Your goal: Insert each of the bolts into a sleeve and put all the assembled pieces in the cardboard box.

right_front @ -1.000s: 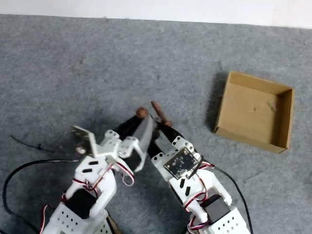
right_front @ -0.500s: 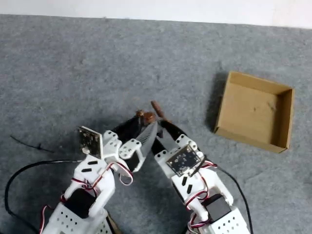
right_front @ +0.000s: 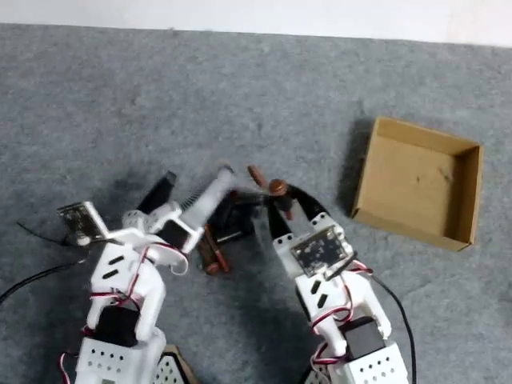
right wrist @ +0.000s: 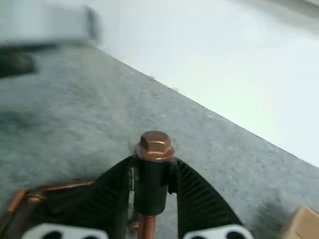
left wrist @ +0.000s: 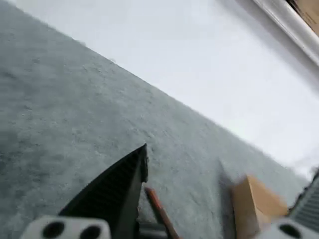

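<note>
Near the middle of the grey table (right_front: pixel 120 96), the right gripper (right_front: pixel 285 205) is clamped on one black sleeve (right wrist: pixel 151 185) with a copper-headed bolt (right wrist: pixel 156 144) standing in it. Just beside it, the left gripper (right_front: pixel 198 179) is spread wide. One loose bolt (right_front: pixel 258 176) lies between the two grippers. At least two more bolts (right_front: pixel 212 252) lie closer to the near edge, next to dark sleeves (right_front: pixel 234 222) too crowded to count. One cardboard box (right_front: pixel 364 172) sits well apart, toward the right edge.

Robotics lab, grey felt tabletop (right_front: pixel 240 96), bare white wall (right_front: pixel 240 12)
</note>
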